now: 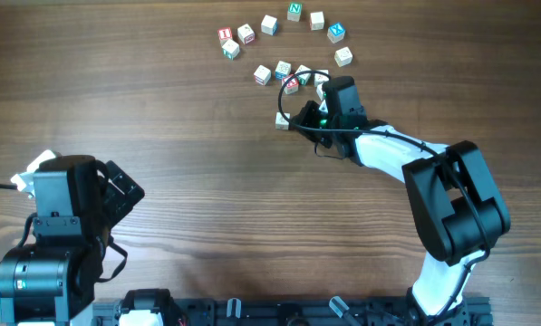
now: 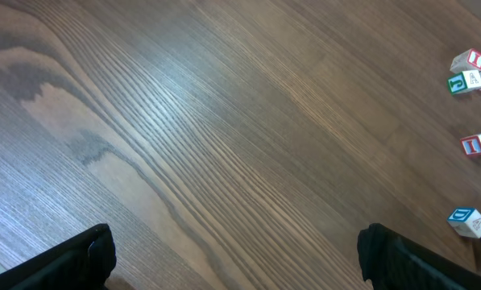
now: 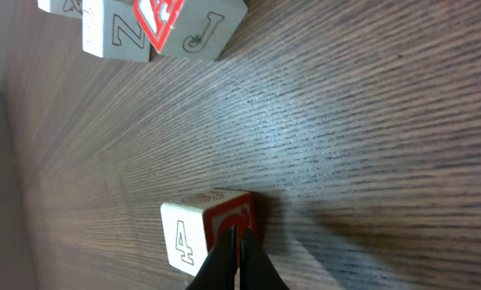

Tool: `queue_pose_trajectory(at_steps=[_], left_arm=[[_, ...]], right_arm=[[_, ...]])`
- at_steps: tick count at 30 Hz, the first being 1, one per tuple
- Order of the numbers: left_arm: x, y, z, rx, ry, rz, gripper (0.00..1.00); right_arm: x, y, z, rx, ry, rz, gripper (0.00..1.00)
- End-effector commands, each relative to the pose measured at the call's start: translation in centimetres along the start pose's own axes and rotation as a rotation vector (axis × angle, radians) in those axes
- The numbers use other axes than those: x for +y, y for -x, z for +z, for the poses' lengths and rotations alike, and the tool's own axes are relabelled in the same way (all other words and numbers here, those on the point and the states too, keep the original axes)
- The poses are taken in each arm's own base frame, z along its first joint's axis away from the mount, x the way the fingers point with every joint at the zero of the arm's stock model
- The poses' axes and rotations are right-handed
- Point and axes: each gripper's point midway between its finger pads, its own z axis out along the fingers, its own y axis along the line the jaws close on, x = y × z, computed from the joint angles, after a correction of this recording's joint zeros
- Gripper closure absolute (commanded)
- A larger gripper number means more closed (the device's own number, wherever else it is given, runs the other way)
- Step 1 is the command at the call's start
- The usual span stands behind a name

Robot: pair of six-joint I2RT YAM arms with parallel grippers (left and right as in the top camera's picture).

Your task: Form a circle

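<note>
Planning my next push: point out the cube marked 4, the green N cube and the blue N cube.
cube marked 4 (image 3: 182, 240), right wrist view, on its face bearing the 4.
green N cube (image 1: 294, 11), overhead view, on its top face.
blue N cube (image 1: 336, 33), overhead view, on its top face.

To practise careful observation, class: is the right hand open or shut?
Shut. The right hand, in its wrist view, has fingertips pressed together, nothing between them, at the cube marked 4.

dark wood-grain table under soft, even light.
</note>
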Motion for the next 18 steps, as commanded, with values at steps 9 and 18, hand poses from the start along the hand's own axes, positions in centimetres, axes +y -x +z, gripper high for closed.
queue_pose_trajectory(at_steps=[9, 18], left_arm=[[0.25, 0.15, 0.14, -0.008, 0.014, -0.014, 0.00], [0.16, 0.26, 0.14, -0.012, 0.011, -0.016, 0.00]], right_arm=[[-0.71, 0.28, 0.50, -0.031, -0.026, -0.022, 0.95], [-0.55, 0.56, 0.90, -0.043, -0.009, -0.012, 0.96]])
